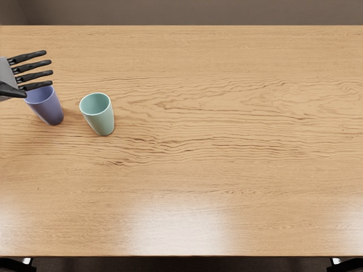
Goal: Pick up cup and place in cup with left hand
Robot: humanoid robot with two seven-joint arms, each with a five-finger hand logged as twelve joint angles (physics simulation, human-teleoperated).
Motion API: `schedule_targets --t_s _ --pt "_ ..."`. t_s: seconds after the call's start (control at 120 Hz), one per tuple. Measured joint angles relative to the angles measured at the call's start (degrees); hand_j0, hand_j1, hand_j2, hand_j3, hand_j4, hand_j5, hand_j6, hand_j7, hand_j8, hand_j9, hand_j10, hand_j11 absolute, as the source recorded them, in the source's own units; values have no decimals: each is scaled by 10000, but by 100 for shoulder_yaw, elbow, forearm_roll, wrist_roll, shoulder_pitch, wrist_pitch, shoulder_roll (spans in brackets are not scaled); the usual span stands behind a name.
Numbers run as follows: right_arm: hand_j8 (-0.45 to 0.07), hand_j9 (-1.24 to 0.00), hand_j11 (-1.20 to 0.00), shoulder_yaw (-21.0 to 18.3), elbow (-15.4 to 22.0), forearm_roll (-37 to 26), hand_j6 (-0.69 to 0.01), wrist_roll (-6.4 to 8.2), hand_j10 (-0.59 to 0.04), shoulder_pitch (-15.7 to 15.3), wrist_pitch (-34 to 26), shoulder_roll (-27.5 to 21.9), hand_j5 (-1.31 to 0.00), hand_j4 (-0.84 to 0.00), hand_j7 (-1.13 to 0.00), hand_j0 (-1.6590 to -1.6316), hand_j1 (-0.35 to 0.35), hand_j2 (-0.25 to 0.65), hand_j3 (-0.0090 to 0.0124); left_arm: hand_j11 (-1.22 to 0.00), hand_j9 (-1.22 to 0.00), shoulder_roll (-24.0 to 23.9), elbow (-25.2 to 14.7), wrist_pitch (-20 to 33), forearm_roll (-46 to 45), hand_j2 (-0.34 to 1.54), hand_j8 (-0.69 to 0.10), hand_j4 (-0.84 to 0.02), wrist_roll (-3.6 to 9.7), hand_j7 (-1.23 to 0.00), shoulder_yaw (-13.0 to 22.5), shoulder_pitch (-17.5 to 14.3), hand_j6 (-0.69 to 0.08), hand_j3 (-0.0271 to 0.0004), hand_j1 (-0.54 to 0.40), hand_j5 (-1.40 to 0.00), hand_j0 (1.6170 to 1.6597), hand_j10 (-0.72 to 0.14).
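Observation:
My left hand [37, 86] reaches in from the left edge, its dark fingers spread and holding nothing. Under its thumb and lowest finger is a purple-blue cup [48, 107], upright, with part of its rim hidden by the hand; whether they touch I cannot tell. A mint-green cup [100, 119] stands upright just to the right of the purple one, a small gap between them, its open top visible.
The wooden table [215, 141] fills most of the view, its far edge near the top and its front edge near the bottom. Dark parts show at both bottom corners, beyond the front edge.

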Motion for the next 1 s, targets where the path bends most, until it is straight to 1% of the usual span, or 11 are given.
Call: schedule_targets --t_s 0.075,0.108,0.217,0.3,0.383,0.442,0.533,0.675,0.833,0.9,1.0 --pt "-3 0 0 -1 -1 3 -4 0 -2 -3 0 0 0 -3 0 -16580 -3491 0 0 2 2 -31 -2 0 1 7 40 35 17 4 6 -24 42 0 3491 5 16580 30" --pt "-4 0 0 -3 -3 4 -5 0 -2 -11 0 0 -1 -4 0 -16580 -3491 0 0 1 2 -208 -1 0 3 10 42 37 101 4 9 -68 45 0 3491 5 16580 32" --pt "-3 0 0 -4 -2 4 -4 0 -2 -26 0 0 0 -3 0 -16580 -3491 0 0 2 2 -310 2 0 90 6 38 33 697 3 15 -531 40 0 3491 5 16580 29" --pt "-3 0 0 -4 -2 5 -5 0 -2 -31 0 0 -1 -4 0 -16580 -3491 0 0 1 2 -709 2 -1 476 6 36 31 1177 3 16 -827 38 0 3490 4 16580 27" --pt "-3 0 0 -2 -1 5 -4 0 -1 -33 0 0 0 -3 0 -16580 -3491 0 0 1 2 -822 -3 -1 1110 1 27 22 1485 2 18 -1425 28 0 3490 3 16580 20" --pt "-2 0 0 -2 0 5 -3 0 -1 -33 0 0 0 -2 0 -16580 -3491 0 0 1 1 -826 -53 0 1527 -1 18 15 1626 2 18 -1716 19 0 3489 2 16580 14" --pt "-3 0 0 -1 0 5 -4 0 -2 -34 0 0 0 -3 0 -16581 -3491 0 0 1 1 -834 -408 0 2302 -1 9 6 1737 1 20 -1817 9 0 3491 1 16581 7" --pt "-3 0 0 -1 0 5 -5 0 -2 -34 0 0 -1 -4 0 -16581 -3491 0 0 1 0 -866 -968 0 3413 0 -6 -7 1795 0 27 -2123 -7 0 3491 -1 16581 -3" --pt "-4 0 0 -1 0 5 -5 0 -2 -34 0 0 -1 -4 0 -16581 -3491 0 0 0 0 -1266 -1217 1 4821 2 -19 -18 1810 -1 36 -2207 -22 0 3491 -2 16581 -13" --pt "-4 0 0 0 0 5 -6 0 -3 -34 0 0 -1 -4 0 -16581 -3491 0 0 0 -1 -1539 -1333 13 5467 3 -21 -19 1812 -1 46 -2137 -23 0 3491 -3 16581 -14" --pt "-4 -1 0 0 0 5 -6 0 -3 -34 0 0 -1 -5 0 -16581 -3491 0 0 -2 -3 -1753 -1612 633 6431 6 -28 -25 1814 -4 291 -2076 -31 0 3491 -5 16581 -19"
